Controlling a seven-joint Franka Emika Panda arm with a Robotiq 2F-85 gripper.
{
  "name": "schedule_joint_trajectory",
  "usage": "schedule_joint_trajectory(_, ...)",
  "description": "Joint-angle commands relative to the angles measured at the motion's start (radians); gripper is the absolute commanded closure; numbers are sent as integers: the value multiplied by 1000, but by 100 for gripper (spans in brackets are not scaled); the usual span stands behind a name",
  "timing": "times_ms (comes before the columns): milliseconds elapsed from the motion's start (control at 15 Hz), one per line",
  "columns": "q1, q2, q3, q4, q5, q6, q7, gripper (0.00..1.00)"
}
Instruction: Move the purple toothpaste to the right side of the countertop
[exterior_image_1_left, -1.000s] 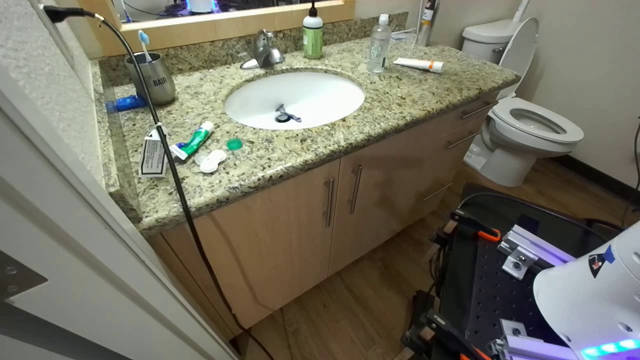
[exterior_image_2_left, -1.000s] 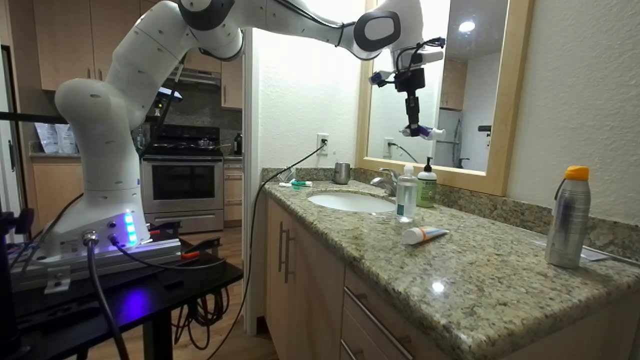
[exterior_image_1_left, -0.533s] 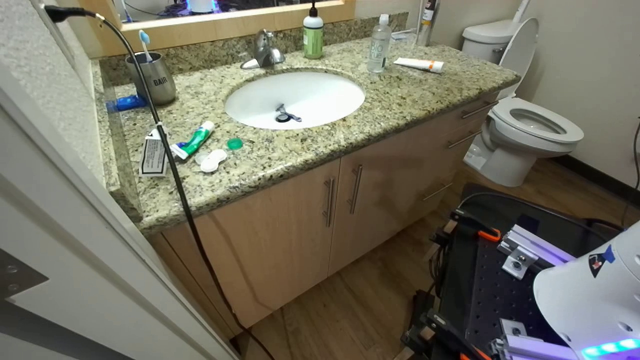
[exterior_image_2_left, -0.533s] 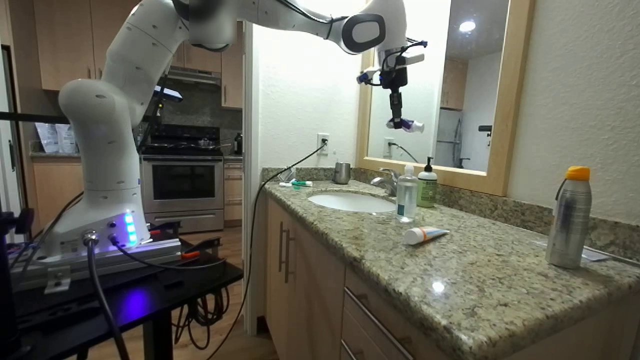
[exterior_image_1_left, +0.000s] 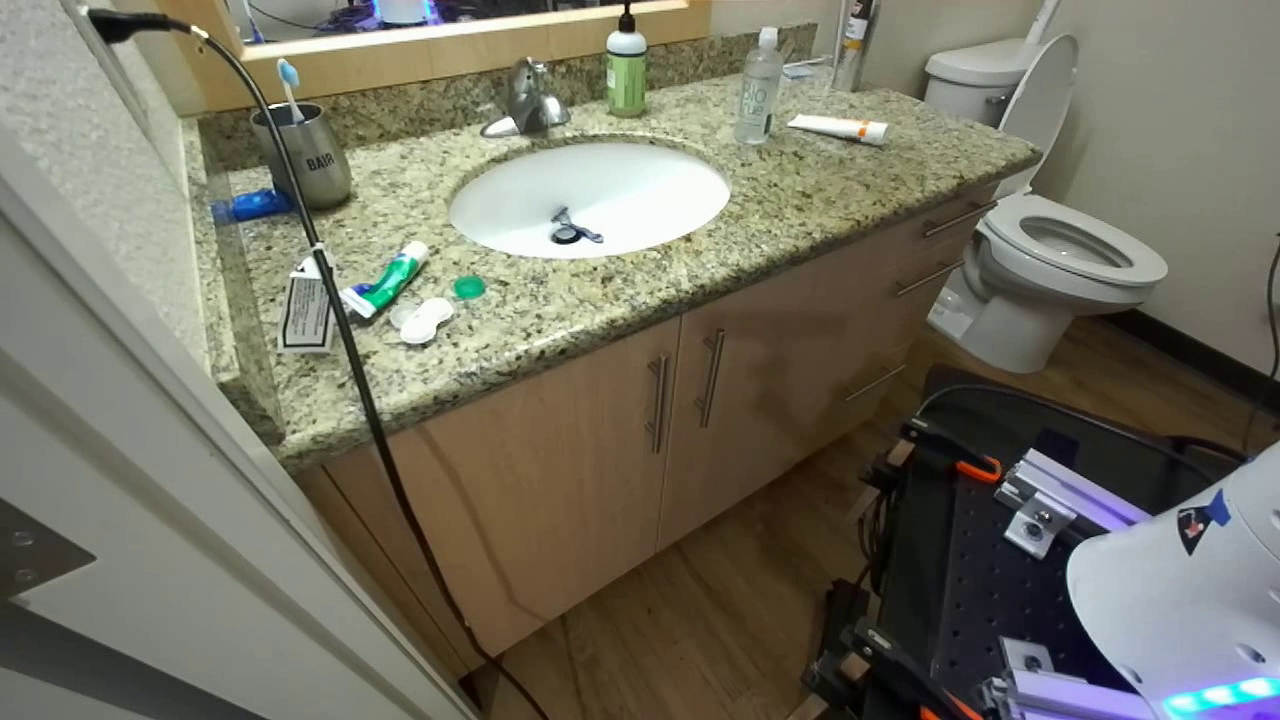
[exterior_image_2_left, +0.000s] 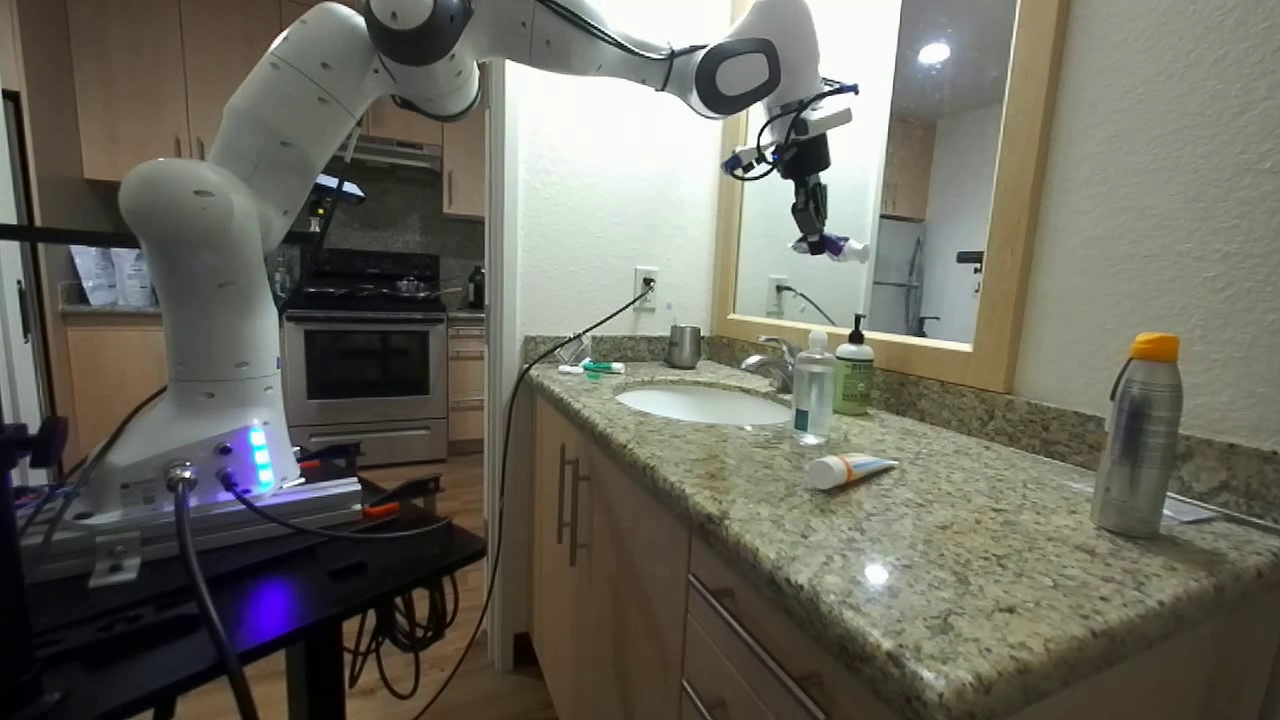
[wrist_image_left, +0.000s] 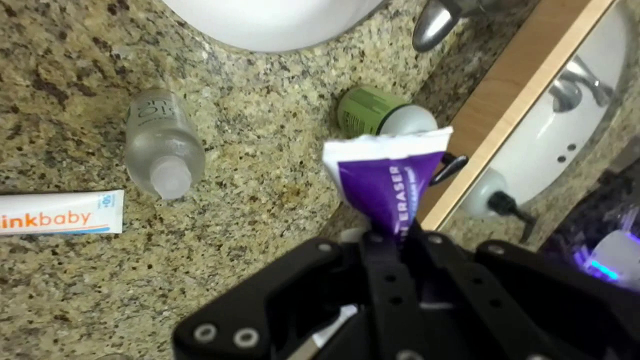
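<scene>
Gripper (wrist_image_left: 398, 235) pinching white-ended purple toothpaste tube (wrist_image_left: 387, 185); tube up in midair, well above granite countertop (exterior_image_2_left: 980, 560), in front of wall mirror (exterior_image_2_left: 945, 180) in an exterior view. On the countertop: clear white-capped bottle (wrist_image_left: 164, 140) and green pump bottle (wrist_image_left: 369, 111) upright near the white oval sink (wrist_image_left: 275, 20), white "inkbaby" tube (wrist_image_left: 60, 214) lying flat near the clear one, silver orange-capped bottle (exterior_image_2_left: 1138, 450) upright near the backsplash (exterior_image_2_left: 1040, 425), well apart. Razor (exterior_image_1_left: 582, 232) down in the sink; on its opposite side, in an exterior view, green-and-white tube (exterior_image_1_left: 392, 282) lying down, plus metal BAIR cup (exterior_image_1_left: 325, 165) with toothbrush (exterior_image_1_left: 289, 78) standing in it.
</scene>
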Motion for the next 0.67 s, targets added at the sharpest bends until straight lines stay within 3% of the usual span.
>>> schedule_joint_trajectory(0,-77,167,-31,245,25,-62,169,98)
schedule_joint_trajectory(333,-174,378,-89,398,-1,-5,398,98)
schedule_joint_trajectory(600,-215,504,-148,473,-23,-42,613,98)
